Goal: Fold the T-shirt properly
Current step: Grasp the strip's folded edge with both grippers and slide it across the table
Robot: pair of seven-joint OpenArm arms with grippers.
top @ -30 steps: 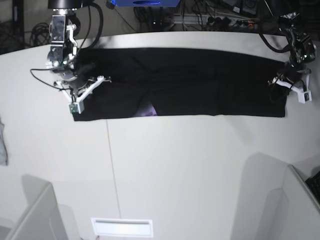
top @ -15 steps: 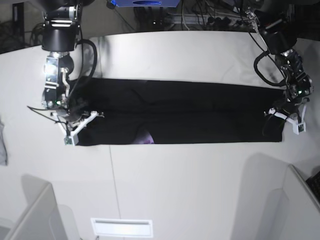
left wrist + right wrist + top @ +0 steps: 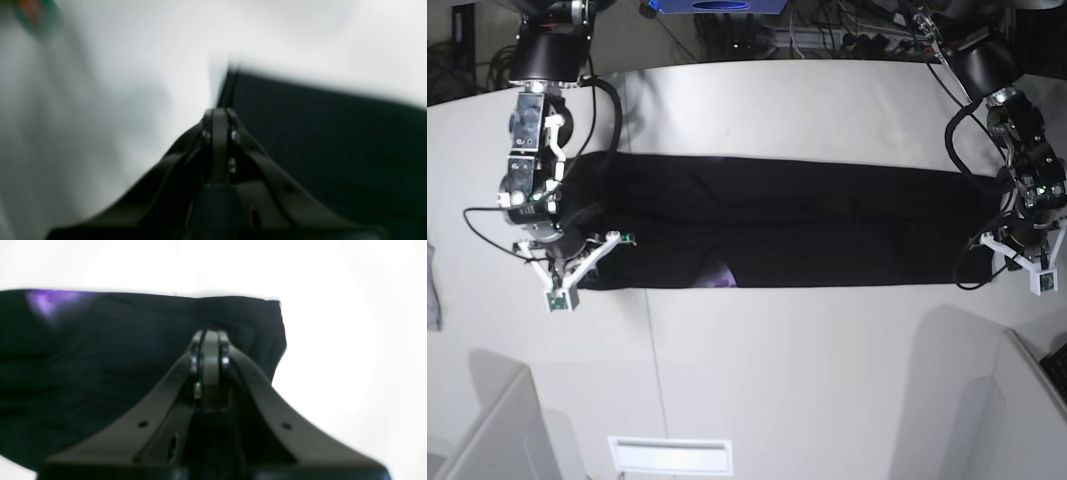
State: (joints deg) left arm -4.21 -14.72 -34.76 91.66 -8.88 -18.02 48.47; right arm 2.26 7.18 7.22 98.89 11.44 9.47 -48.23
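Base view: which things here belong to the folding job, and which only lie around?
For the job:
- large black cloth T-shirt, stretched in a long band
- left gripper at one end
- right gripper at the other end

Lying about:
- small grey cloth scrap at the white table's edge

Two black arms with silver joint housings and looping black cables. White angular frames ring the right gripper and left gripper. Wrist views: black forked finger links, silver screws at pivot, small holes along links.
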